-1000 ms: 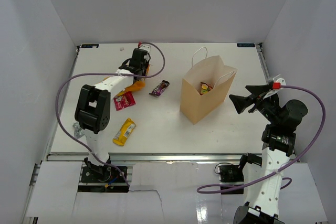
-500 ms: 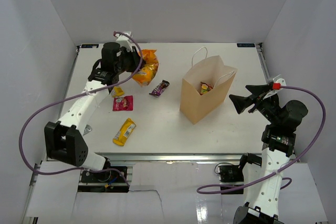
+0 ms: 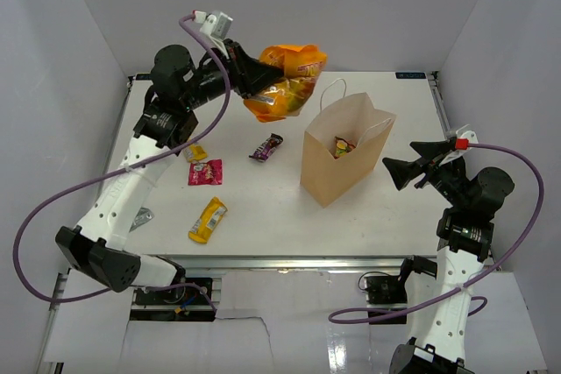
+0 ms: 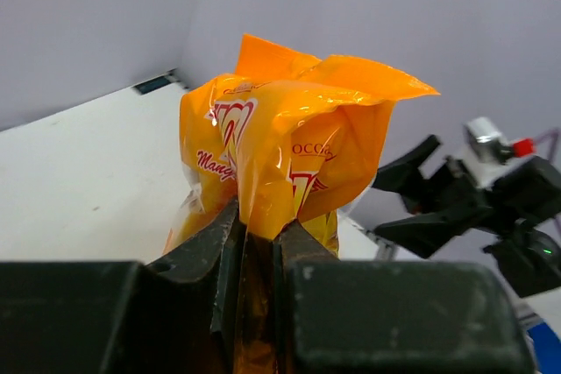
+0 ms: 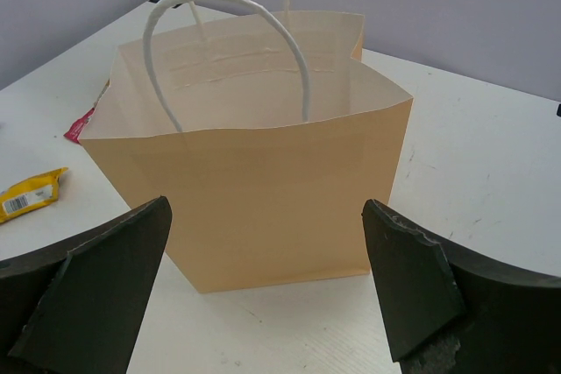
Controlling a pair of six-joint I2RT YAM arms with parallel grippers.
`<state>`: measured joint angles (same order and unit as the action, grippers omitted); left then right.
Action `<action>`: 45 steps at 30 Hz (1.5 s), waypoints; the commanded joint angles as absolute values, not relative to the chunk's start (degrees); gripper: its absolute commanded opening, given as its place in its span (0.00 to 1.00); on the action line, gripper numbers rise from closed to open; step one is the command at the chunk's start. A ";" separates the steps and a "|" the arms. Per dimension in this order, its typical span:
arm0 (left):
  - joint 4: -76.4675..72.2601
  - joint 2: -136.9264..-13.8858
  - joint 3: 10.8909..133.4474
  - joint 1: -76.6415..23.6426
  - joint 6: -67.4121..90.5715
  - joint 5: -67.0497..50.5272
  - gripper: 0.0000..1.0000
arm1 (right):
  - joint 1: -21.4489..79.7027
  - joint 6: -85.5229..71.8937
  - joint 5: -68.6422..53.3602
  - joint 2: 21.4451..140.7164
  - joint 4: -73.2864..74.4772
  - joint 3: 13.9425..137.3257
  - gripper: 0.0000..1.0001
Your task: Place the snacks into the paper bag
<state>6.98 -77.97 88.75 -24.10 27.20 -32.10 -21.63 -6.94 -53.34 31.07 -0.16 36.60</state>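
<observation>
Dangling orange pouch (image 3: 285, 85) left of bag (image 3: 326, 162)

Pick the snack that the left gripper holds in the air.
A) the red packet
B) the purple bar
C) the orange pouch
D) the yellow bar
C: the left gripper is shut on the orange pouch, which hangs clear of the surface below.

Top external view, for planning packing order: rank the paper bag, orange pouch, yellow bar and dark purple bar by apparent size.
1. paper bag
2. orange pouch, raised nearer the camera, so possibly flattered
3. yellow bar
4. dark purple bar, slightly smaller
</observation>
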 commanded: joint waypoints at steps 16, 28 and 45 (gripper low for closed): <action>0.44 -95.27 103.45 -42.63 24.44 -22.15 0.00 | -21.36 -6.77 -54.14 31.03 -2.72 36.12 0.95; 5.09 -99.40 107.22 -45.09 23.38 -19.60 0.63 | -21.36 -6.59 -54.49 30.94 -2.81 35.95 0.95; 15.47 -58.23 77.83 -45.09 9.68 -1.25 0.84 | -21.27 50.42 -83.76 27.24 43.72 53.23 0.97</action>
